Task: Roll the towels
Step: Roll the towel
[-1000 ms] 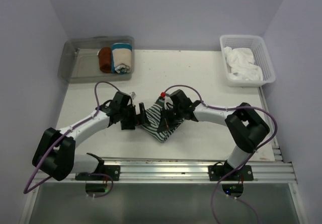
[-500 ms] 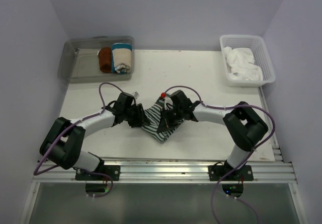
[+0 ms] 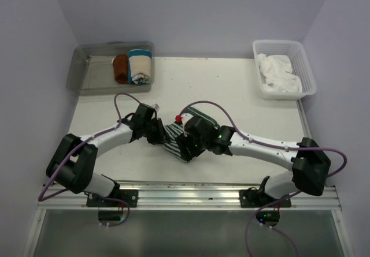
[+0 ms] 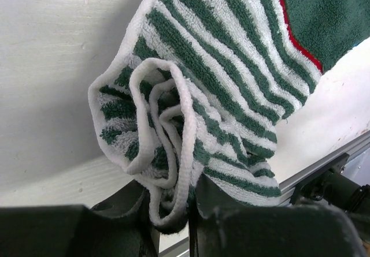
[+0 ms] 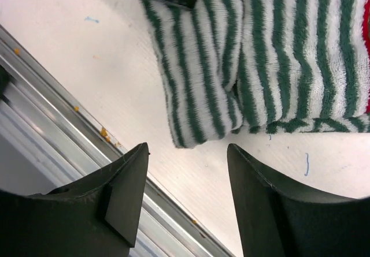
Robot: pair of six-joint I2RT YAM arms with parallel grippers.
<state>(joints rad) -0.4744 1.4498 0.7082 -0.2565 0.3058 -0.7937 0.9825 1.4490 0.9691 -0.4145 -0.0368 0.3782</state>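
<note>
The green-and-white striped towel lies bunched in the middle of the table. My left gripper is shut on its folded left edge. In the left wrist view the fingers pinch a curled white hem of the striped towel. My right gripper hovers at the towel's near right corner. In the right wrist view it stands open over bare table, with nothing between its fingers and the striped towel just beyond them. The plain white towel lies crumpled in the basket.
A clear bin at the back left holds a rolled rust-brown towel and a rolled cream towel. An aluminium rail runs along the table's near edge, close under the right gripper.
My left gripper has moved right and closed on the striped towel's edge. My right gripper has let go of the towel, opened and risen a little.
</note>
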